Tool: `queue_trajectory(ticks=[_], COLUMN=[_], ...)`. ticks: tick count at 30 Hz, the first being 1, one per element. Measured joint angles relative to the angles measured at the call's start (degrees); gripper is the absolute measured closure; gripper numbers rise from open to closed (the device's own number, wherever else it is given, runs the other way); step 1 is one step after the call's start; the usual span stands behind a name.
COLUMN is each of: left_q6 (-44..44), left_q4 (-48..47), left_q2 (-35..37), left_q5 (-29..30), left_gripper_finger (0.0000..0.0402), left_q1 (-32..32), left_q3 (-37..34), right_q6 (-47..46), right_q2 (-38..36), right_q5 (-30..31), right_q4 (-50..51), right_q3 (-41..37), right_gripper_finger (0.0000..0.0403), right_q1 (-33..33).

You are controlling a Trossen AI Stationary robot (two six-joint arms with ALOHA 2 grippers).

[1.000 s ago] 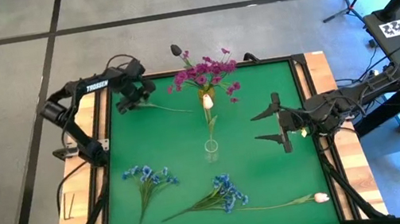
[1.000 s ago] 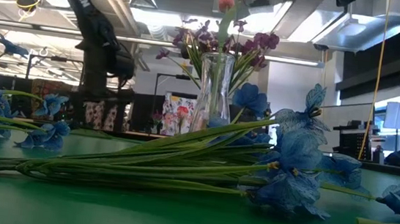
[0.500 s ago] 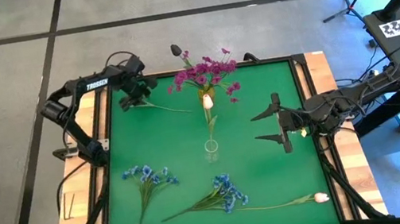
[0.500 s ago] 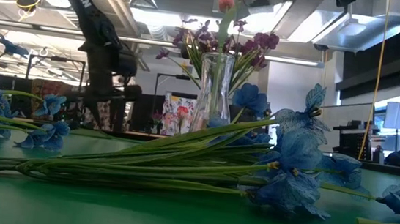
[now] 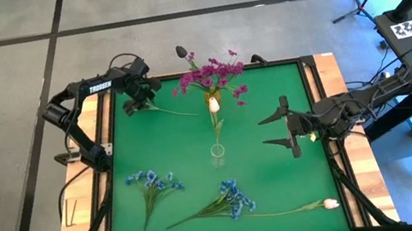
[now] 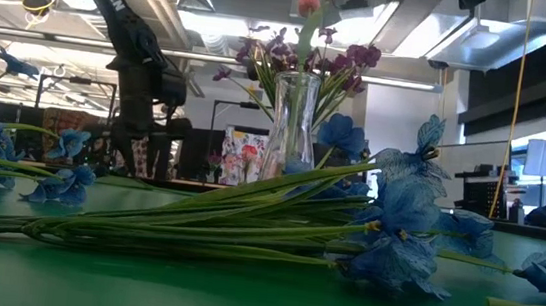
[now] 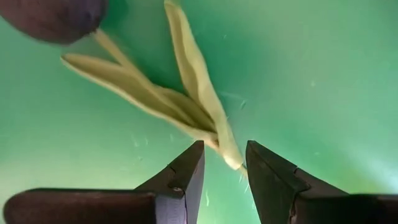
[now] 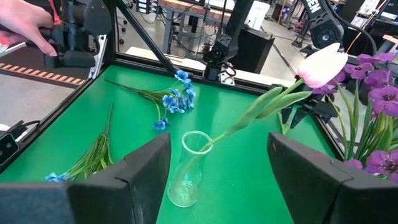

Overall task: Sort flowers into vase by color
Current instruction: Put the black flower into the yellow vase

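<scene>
Dark tulip (image 7: 53, 18) stem sat between the left gripper (image 7: 224, 163) jaws, not clearly pinched; could slip sideways. Right gripper (image 5: 286, 126) jaws spread, idle.

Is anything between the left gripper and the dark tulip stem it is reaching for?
Nothing visible. The left gripper sits at the table's far left corner with its fingers on either side of the dark tulip's stem, leaves just ahead, bare green mat around. The right gripper waits open.
</scene>
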State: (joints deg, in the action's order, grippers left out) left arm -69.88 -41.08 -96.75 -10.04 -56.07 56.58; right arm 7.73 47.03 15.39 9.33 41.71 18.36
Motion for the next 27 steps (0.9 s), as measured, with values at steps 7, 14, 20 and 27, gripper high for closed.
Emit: queue_trajectory(ticks=[7,14,20,27], left_q6=[-0.50,-0.20,1.97,5.89], left_q4=[-0.70,-0.63,0.03,-4.35], left_q2=[-0.04,-5.56,-8.33,-7.65], left_q5=[-2.20,-2.92,-4.43,-1.14], left_gripper_finger=[0.0288,0.0288,0.0291,0.0336], left_q1=[0.00,0.55,0.87,0.88], left_q3=[0.00,0.36,0.66,4.18], right_q6=[0.04,0.04,0.04,0.04], right_q2=[0.00,0.00,0.00,0.00], right_q5=[0.01,0.01,0.01,0.01], right_q4=[0.34,0.39,1.24,1.18], right_q3=[0.00,0.00,0.00,0.00], right_gripper_finger=[0.0139,0.0139,0.0139,0.0139], right_q1=[-0.01,0.01,-0.01,0.01])
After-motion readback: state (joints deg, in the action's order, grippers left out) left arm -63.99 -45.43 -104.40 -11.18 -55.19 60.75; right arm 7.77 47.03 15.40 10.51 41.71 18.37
